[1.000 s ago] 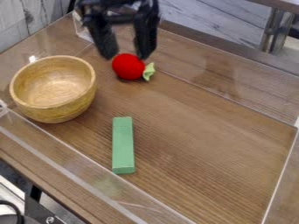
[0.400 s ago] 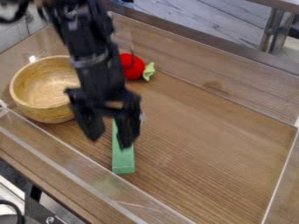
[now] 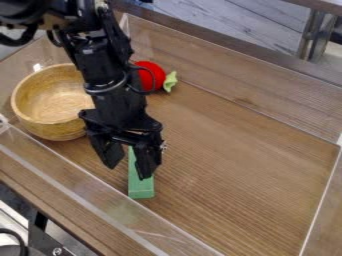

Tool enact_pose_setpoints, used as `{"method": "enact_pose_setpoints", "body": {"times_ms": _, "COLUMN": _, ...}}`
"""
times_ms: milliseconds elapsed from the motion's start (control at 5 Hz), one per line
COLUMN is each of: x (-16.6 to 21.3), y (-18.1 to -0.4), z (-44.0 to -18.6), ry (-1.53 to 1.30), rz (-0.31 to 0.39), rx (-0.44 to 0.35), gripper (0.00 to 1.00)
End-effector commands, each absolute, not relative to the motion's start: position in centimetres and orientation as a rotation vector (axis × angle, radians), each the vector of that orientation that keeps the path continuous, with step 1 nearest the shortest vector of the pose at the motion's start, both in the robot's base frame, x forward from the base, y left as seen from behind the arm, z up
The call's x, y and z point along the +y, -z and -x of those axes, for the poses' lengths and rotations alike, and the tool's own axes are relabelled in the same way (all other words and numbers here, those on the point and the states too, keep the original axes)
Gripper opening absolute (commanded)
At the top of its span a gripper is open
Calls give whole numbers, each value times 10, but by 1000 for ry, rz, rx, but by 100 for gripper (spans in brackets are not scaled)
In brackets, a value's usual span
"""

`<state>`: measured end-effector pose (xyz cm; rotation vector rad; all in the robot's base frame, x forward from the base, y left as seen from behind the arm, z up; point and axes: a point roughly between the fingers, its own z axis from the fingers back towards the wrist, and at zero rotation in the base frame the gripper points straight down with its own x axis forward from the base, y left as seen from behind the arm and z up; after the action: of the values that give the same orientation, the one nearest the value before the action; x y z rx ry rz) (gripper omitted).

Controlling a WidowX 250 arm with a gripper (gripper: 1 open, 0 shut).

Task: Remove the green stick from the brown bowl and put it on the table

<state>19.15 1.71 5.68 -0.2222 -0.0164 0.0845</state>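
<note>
Item one — the pincer (image 3: 130,160): black, two-fingered, pointing steeply down at the near-middle of the desk (image 3: 254,140). I see its jaws spread wide, one finger (image 3: 106,152) on the left of the green stick (image 3: 142,182) and the other on the right, straddling the stick's far end. It has hold of nothing that I can make out; whether the fingertips touch the stick or the desk I cannot tell from this view.

Item two — the green stick: a flat, light green bar lying on the desk, not in the bowl. Its near half shows below the pincer; its far end is hidden behind the fingers. It lies roughly lengthwise toward me, close to the clear wall (image 3: 80,195) at the front edge.

Item three — the brown bowl (image 3: 56,100): round, light tan wood, thick-walled, standing upright at the left of the desk. I see only bare wood inside. It sits well apart from the stick, just to the left of the arm (image 3: 94,55).

Item four — a red round toy (image 3: 150,75) with a green leaf, on the desk behind the arm, partly hidden by it, to the right of the bowl.

Item five — the desk: brown wood-grain top, edged by clear plastic walls.
</note>
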Motion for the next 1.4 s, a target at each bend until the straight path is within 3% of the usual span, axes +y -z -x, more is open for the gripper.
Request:
{"method": "enact_pose_setpoints", "body": {"times_ms": 0, "x": 19, "y": -66, "z": -200, "ry": -61, "rz": 213, "rx": -68, "gripper": 100}}
{"method": "enact_pose_setpoints", "body": {"times_ms": 400, "x": 10, "y": -56, "z": -210, "ry": -174, "rz": 200, "rx": -106, "gripper": 100}}
{"method": "enact_pose_setpoints", "body": {"times_ms": 800, "x": -3, "y": -63, "z": -208, "ry": -235, "rz": 176, "rx": -112, "gripper": 100}}
{"method": "enact_pose_setpoints", "body": {"times_ms": 1200, "x": -2, "y": -45, "z": -216, "ry": -182, "rz": 155, "rx": -116, "gripper": 100}}
